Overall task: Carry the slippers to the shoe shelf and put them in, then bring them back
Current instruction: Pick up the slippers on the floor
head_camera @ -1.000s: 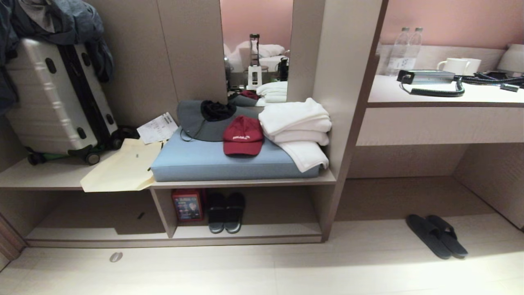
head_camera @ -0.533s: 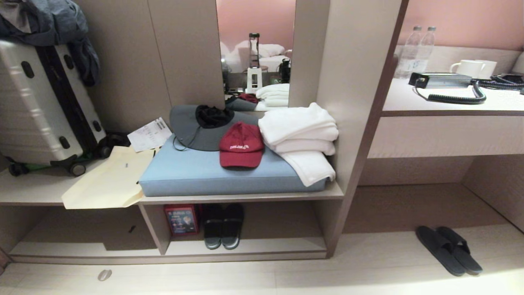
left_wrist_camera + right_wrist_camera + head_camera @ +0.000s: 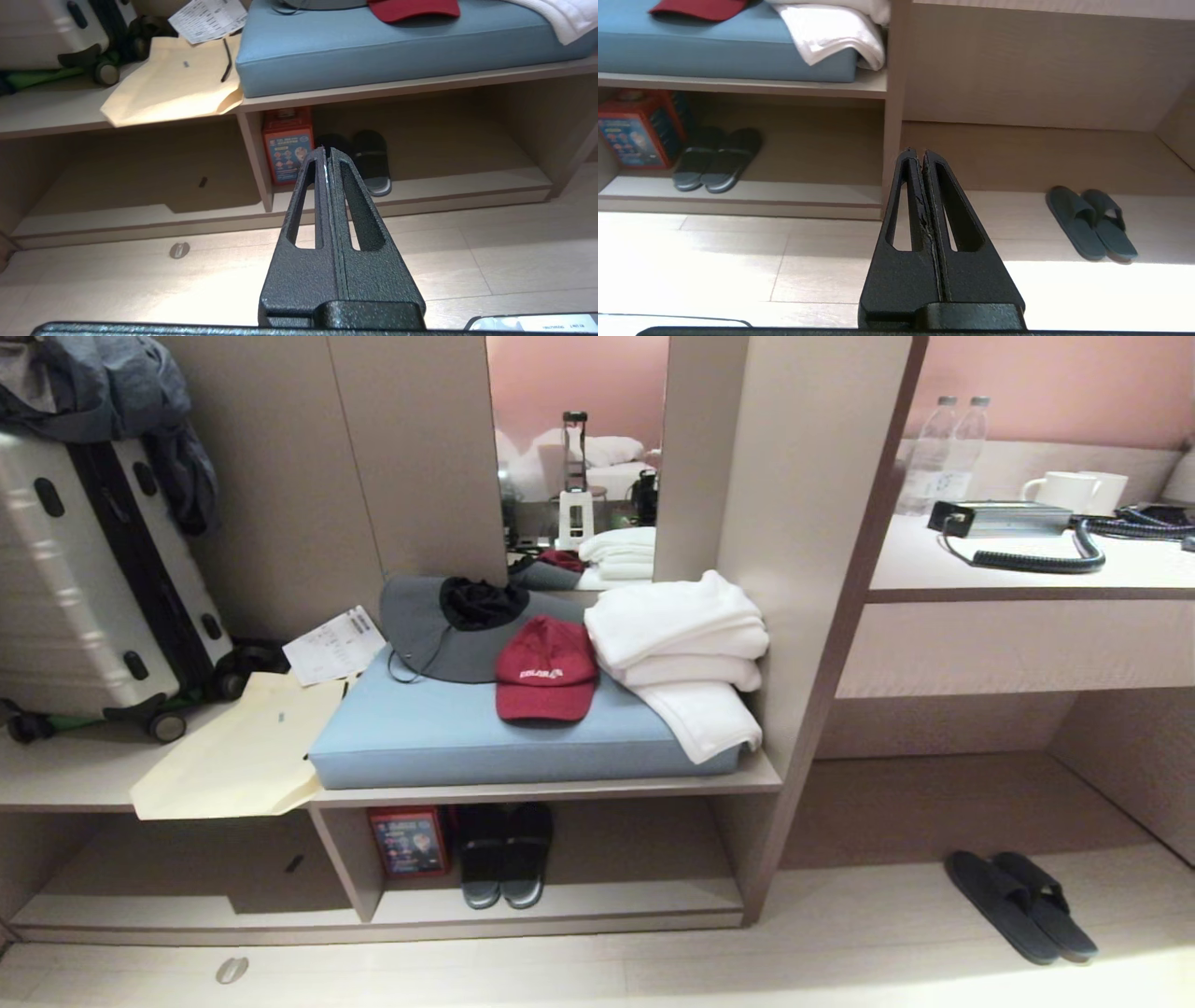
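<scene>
Slippers (image 3: 504, 859) are sitting side by side in the shoe shelf (image 3: 607, 901), at about 6 o'clock in the head view, touching each other and just beside a red box (image 3: 407, 841) at their 9 o'clock. Their long axes are running front to back, ends pointing out of the cubby. The left gripper (image 3: 325, 151) is pointing almost straight at them, jaws pressed together and carrying nothing. The right gripper (image 3: 917, 153), likewise closed and empty, is finding them well off toward 10 o'clock. The left arm is probably sitting nearer for the pick.
</scene>
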